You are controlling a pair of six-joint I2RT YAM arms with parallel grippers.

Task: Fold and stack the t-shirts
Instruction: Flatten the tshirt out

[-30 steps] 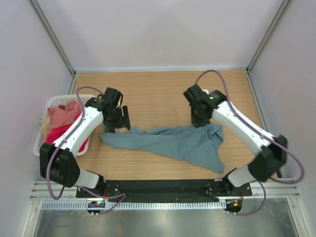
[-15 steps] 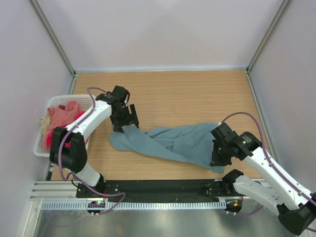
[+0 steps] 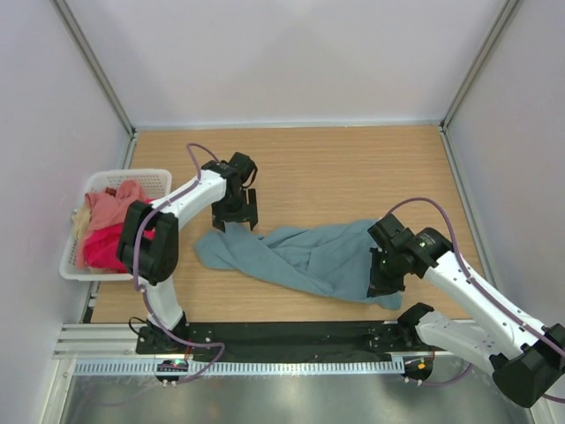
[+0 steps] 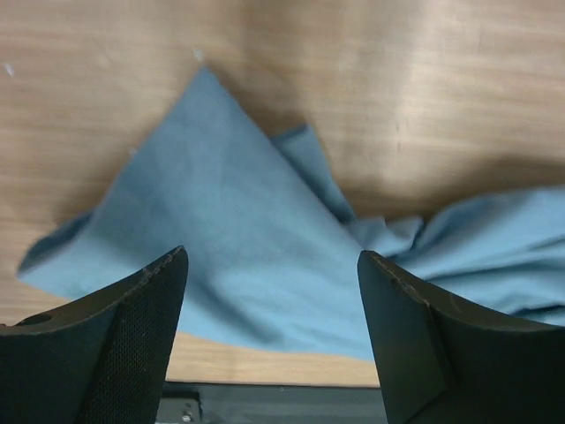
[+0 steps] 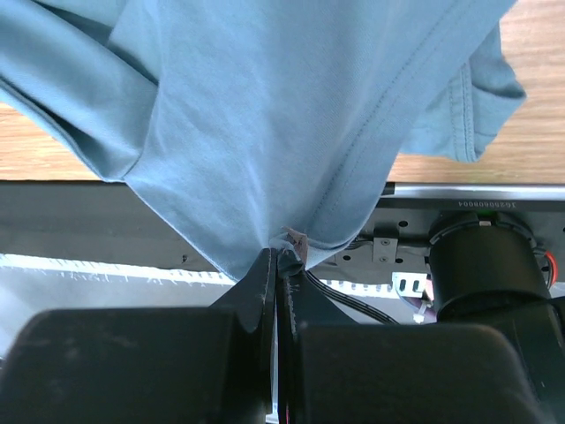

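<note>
Where the right pincer (image 5: 281,256) bites: we see its jaws pressed together on a small pinch of the grey-teal t-shirt (image 5: 265,106), with a stitched seam curving just above the tips and the cloth fanning out from the pinch.
Right pincer from above (image 3: 381,281): it sits at the near right end of the shirt, close to the front edge of the tabletop (image 3: 335,168).
Left pincer (image 4: 272,256): the jaws stand wide apart with nothing between them. We find it over the far left end of the shirt, where a pointed corner of cloth lies below. Whether the fingers touch the cloth we cannot tell.
Grey-teal t-shirt (image 3: 305,256): it lies rumpled in a long band across the near half of the wood-grain tabletop, reaching from below the left pincer to the right pincer's grip.
Basket (image 3: 155,177): white and slotted, it stands at the left edge of the tabletop, apart from the grey-teal shirt.
Other t-shirts: they are heaped unfolded in the basket, with a salmon pink t-shirt (image 3: 110,208) on top, a crimson-pink t-shirt (image 3: 106,246) nearer us and a cream t-shirt (image 3: 81,216) at the left rim.
</note>
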